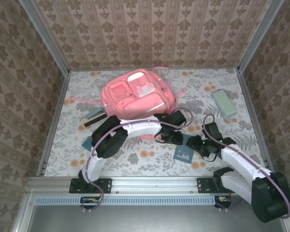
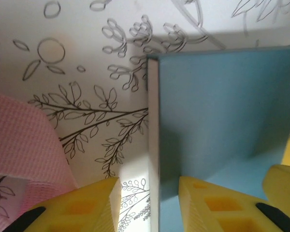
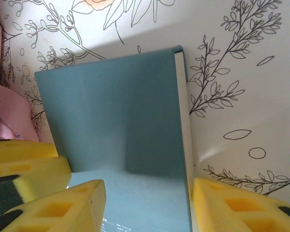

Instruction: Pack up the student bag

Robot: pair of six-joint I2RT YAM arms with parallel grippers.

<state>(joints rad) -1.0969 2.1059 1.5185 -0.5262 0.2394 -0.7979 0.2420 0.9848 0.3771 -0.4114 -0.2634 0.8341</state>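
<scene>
The pink backpack (image 1: pixel 139 94) lies flat, front side up, at the middle of the table's (image 1: pixel 63 162) back edge, with its top handle toward the back wall. The left arm crosses over its near end.

Both arms are down at a blue-green book (image 1: pixel 182 155) that lies flat on the flowered cloth, toward the near right part of the table and just in front of the backpack. The left gripper (image 1: pixel 175 137) comes at it from the left and the right gripper (image 1: pixel 197 144) from the right.

In the left wrist view the left gripper (image 2: pixel 148 186) is spread. Its yellow foam fingers (image 2: pixel 82 205) stand apart with the book's (image 2: pixel 222 111) pale page edge in the gap — one finger over the cloth, the other over the cover. A pink strap (image 2: pixel 24 140) lies on the cloth just beside it.

In the right wrist view the right gripper (image 3: pixel 149 186) is spread as well, with bare cover between its fingers (image 3: pixel 63 208) and the book's (image 3: pixel 116 111) page edge right by the right-hand finger. Neither one is pinching anything, as far as I can see.

A light green pencil case (image 1: pixel 224 104) sits near the right edge toward the back corner. A dark notebook (image 1: pixel 93 117) lies near the left edge, beside the backpack.
</scene>
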